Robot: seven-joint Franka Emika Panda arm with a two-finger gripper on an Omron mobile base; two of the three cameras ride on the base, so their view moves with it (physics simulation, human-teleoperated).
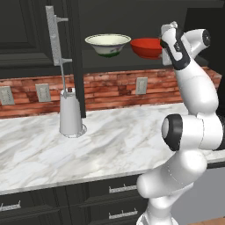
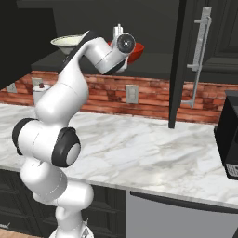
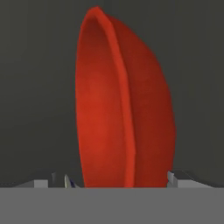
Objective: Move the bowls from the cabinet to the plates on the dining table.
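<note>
The black cabinet [image 1: 26, 39] stands open above the counter. On its shelf sit the two bowls: a cream-white bowl [image 1: 107, 44] with green markings and, to its right, a glossy red bowl [image 1: 147, 47]. My gripper [image 1: 164, 44] is up at the shelf against the right side of the red bowl [image 2: 136, 52]. In the hand view the red bowl [image 3: 122, 100] looms close, seen rolled on its side. My gripper [image 3: 118, 179] is open, with one fingertip on each side of the bowl's near wall. The plates and the dining table are out of view.
Both cabinet doors hang open, one at the left with a silver handle [image 1: 55, 39], one at the right [image 2: 201, 44]. A white canister [image 1: 70, 115] stands on the marble counter [image 1: 123, 145] before the brick wall. A black appliance [image 2: 228, 135] sits at the far right.
</note>
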